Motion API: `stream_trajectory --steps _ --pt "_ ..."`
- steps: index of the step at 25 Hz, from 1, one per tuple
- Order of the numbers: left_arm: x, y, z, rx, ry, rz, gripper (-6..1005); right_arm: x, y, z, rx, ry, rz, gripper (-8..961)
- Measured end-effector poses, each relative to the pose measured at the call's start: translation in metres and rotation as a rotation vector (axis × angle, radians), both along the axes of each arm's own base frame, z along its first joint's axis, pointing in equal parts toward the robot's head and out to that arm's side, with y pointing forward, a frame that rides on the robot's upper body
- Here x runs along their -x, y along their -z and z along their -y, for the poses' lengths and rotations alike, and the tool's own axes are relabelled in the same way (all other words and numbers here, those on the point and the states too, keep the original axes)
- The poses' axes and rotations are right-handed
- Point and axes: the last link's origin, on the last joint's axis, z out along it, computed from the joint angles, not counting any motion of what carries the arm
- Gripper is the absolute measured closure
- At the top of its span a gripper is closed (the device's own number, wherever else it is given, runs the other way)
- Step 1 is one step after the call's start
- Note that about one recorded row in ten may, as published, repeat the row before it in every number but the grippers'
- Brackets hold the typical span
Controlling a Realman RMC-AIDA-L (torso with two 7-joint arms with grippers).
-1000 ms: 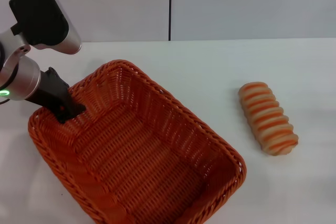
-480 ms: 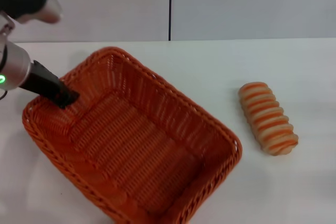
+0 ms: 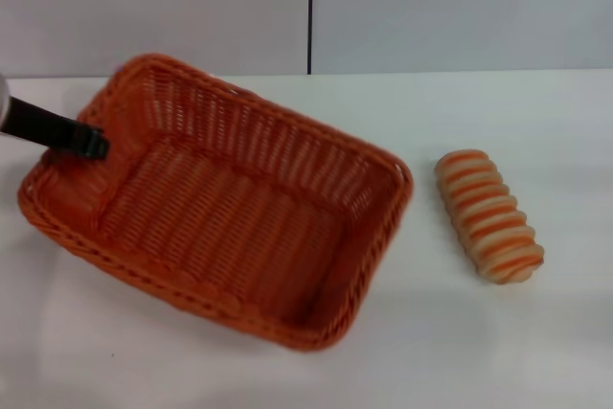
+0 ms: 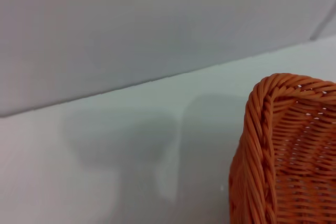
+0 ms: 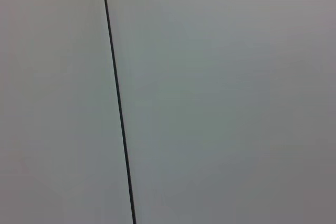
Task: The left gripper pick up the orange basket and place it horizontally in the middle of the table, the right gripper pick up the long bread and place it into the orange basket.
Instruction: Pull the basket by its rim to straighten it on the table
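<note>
The left end effector (image 3: 91,144), a black finger reaching in from the head view's left edge, sits at the near-left short wall of the large rectangular orange woven wicker basket (image 3: 287,189). Its tip lies against the inner face of that wall, just below the braided rim. Only one dark finger shows clearly (the rest of the arm is cut off by the edge), so it appears to be gripping the wall, but how far it is closed cannot be told for certain.

The basket stretches away from the left end effector towards the robot's right, its long axis slanted across the plain white worktop (image 3: 536,352). The corner farthest from the end effector lies nearer the robot. The basket is empty inside.

In the left wrist view one rounded corner of the basket's rim (image 4: 273,108) fills the lower right part of the picture, with bare worktop and a grey wall beyond it.

The oblong beige long bread with orange-brown spiral ridges (image 3: 488,215) lies flat on the worktop, beyond the basket's far end from the left end effector, apart from the basket and untouched.

The right end effector is not visible; its wrist view shows only a grey wall panel with a thin dark seam (image 5: 118,103).
</note>
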Motion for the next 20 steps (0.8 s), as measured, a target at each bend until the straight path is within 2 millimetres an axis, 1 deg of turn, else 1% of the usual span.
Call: stream_trajectory --steps 2,3,4,5,6,7,8,9,11,12,13,14,16,20 --pt "0.005 -0.005 0.002 -0.034 -0.036 0.029 820 0.002 -0.002 -0.003 -0.003 -0.006 0.007 319" --pt "0.012 -0.009 0.007 -0.056 -0.065 0.069 823 0.003 -0.003 -0.006 -0.004 -0.009 0.008 319" --pt "0.012 -0.009 0.007 -0.056 -0.065 0.069 826 0.003 -0.003 -0.006 -0.004 -0.009 0.008 319" --pt "0.019 -0.013 0.013 -0.072 -0.092 0.105 828 0.003 -0.003 -0.007 -0.004 -0.011 0.008 320" --pt "0.019 -0.013 0.013 -0.072 -0.092 0.105 831 0.004 -0.004 -0.008 -0.004 -0.013 0.008 320" --pt "0.023 -0.015 0.018 -0.082 -0.107 0.126 834 0.004 -0.004 -0.009 -0.003 -0.013 0.009 320" --pt "0.029 -0.019 0.026 -0.099 -0.125 0.146 837 0.004 -0.004 -0.011 0.000 -0.013 0.012 320" --pt "0.029 -0.019 0.026 -0.099 -0.125 0.146 837 0.004 -0.004 -0.011 0.000 -0.013 0.012 321" --pt "0.032 -0.022 0.039 -0.115 -0.127 0.172 838 0.006 -0.004 -0.015 0.006 -0.014 0.012 321" --pt "0.032 -0.022 0.039 -0.115 -0.127 0.172 838 0.006 -0.004 -0.015 0.006 -0.014 0.012 321" --pt "0.033 -0.023 0.049 -0.121 -0.125 0.197 838 0.008 -0.003 -0.017 0.011 -0.021 0.013 322" --pt "0.033 -0.023 0.049 -0.121 -0.125 0.197 838 0.008 -0.003 -0.017 0.011 -0.021 0.013 322" --pt "0.038 -0.022 0.060 -0.132 -0.135 0.214 839 0.011 -0.002 -0.021 0.017 -0.032 0.012 322" --pt "0.043 -0.019 0.068 -0.136 -0.149 0.229 841 0.013 0.001 -0.023 0.029 -0.042 0.014 323"
